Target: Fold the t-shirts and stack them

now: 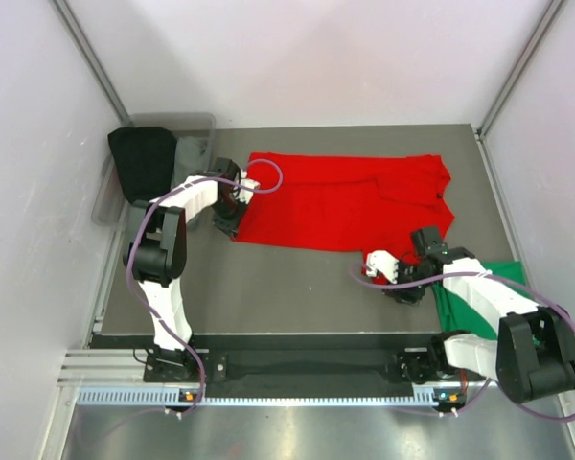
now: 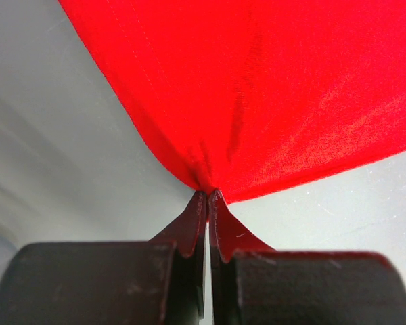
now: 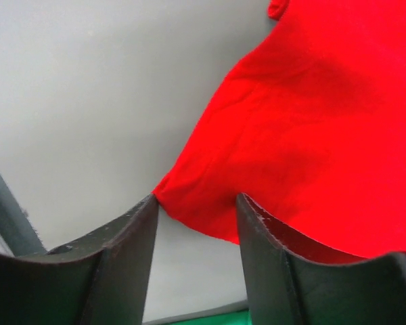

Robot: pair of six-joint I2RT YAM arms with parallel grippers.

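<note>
- T-shirts, two: one red t-shirt (image 1: 345, 196), spread flat across the far half of the counter and reaching from left of centre to the right side. One green t-shirt (image 1: 471, 299), bunched at the near right corner and partly hidden under the right arm.
- Tools, two: left tool (image 2: 208, 201), fingers pressed together, pinching the near left corner of the red t-shirt. Right tool (image 3: 196, 206), fingers spread apart, with a near right edge of the red t-shirt lying between them, not clamped.
- Counter (image 1: 287, 283), one: dark grey, matt, with a black strip along the near edge where the arms are bolted.
- Walls (image 1: 316, 57): plain pale panels on the left, far and right sides.
- Bin (image 1: 199, 123), one: clear plastic, at the far left corner.
- Bin contents: one black cloth (image 1: 142, 163), draped in it and over its left side.
</note>
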